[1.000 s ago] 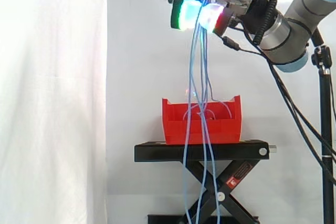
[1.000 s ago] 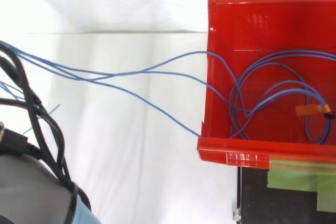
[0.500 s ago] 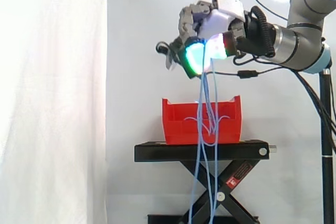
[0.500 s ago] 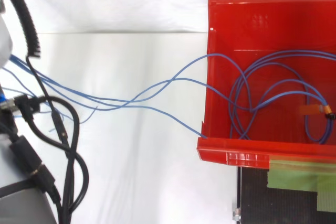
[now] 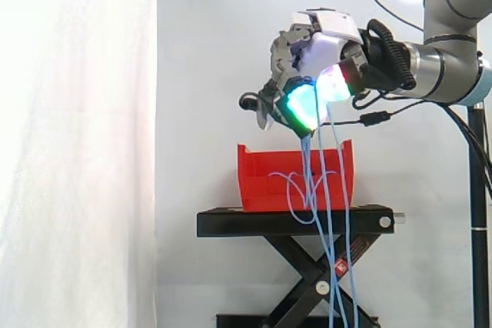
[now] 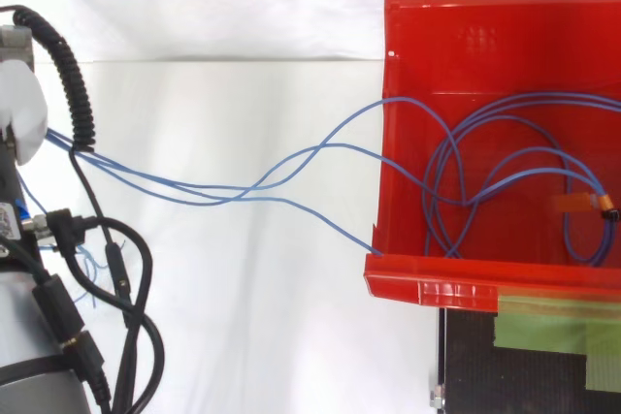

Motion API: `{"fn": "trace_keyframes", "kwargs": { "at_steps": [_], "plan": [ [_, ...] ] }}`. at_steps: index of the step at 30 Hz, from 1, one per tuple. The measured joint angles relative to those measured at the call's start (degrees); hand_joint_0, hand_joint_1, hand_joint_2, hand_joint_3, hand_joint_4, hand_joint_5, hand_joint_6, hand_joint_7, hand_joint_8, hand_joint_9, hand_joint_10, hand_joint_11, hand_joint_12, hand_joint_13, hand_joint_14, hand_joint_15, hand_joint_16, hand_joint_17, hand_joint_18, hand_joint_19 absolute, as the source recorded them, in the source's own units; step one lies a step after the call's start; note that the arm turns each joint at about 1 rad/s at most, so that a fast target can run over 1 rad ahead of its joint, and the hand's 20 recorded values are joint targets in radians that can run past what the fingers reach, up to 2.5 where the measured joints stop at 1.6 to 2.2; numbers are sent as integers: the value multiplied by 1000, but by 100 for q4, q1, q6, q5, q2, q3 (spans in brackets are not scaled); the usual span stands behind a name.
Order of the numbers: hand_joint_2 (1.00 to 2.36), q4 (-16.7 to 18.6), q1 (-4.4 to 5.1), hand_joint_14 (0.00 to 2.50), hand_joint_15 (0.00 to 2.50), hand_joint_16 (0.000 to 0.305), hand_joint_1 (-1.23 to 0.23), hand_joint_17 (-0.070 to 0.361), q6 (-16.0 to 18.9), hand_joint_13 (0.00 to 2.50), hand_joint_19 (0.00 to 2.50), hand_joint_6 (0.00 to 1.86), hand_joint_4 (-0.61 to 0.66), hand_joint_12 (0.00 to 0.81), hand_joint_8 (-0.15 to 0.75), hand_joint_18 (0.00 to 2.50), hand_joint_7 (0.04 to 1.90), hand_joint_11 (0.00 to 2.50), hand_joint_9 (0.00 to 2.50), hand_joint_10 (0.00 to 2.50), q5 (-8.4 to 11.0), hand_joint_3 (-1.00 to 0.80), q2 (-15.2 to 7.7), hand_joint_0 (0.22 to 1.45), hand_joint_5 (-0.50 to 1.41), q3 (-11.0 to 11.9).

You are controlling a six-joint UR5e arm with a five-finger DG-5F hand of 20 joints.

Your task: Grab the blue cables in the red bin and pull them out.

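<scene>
Robot hand [image 5: 317, 42] is pinching blue cables [image 6: 464, 201] between curled, glowing fingertips [image 5: 301, 107] above the red bin [image 5: 261, 182], which is sitting on a black stand [image 5: 231, 223]; strands are hanging past the bin's front while loops are lying inside it.

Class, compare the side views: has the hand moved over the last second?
Yes. The hand, shut on the blue cables, has come down, closer to the red bin.
</scene>
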Motion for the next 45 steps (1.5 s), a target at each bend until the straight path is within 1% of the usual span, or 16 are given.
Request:
{"fn": "trace_keyframes", "kwargs": {
  "at_steps": [5,7,14,22,26,27,28,35,44,45],
  "plan": [
    [1000,-173,0,10,1578,43,-839,98,148,1351,697,635,27,282,176,762,571,1641,1064,793,14,-1000,0,920,580,0],
    [1000,-228,0,11,1575,44,-829,98,209,1345,691,541,28,278,176,762,607,1680,1073,683,30,-1000,0,912,594,0],
    [1000,-315,0,11,1570,44,-813,98,308,1343,697,493,29,282,178,758,627,1689,1087,605,48,-1000,-1,897,602,0],
    [1000,-327,0,11,1551,44,-809,98,365,1333,698,502,26,284,166,756,631,1711,1092,572,53,-1000,-2,886,615,0],
    [1000,-332,0,11,1547,44,-783,99,448,1329,698,498,34,281,175,756,632,1722,1099,561,57,-1000,-1,849,621,0],
    [1000,-334,0,12,1542,44,-777,99,459,1329,698,490,41,288,176,756,634,1709,1101,562,57,-1000,-2,842,623,-2],
    [1000,-338,0,12,1533,44,-765,99,466,1332,698,430,46,289,182,757,666,1722,1101,555,58,-1000,-3,833,633,-3],
    [1000,-465,0,12,1527,45,-737,102,482,1329,693,401,51,293,180,762,663,1717,1097,544,57,-1000,-1,804,643,-8],
    [1000,-491,3,11,1495,48,-658,107,482,1329,688,277,91,316,205,776,714,1679,1104,553,58,-1000,-1,738,694,-9],
    [1000,-492,7,11,1494,48,-645,108,482,1329,686,235,95,319,207,778,735,1665,1105,551,58,-1000,-1,728,716,-9]
  ]
}}
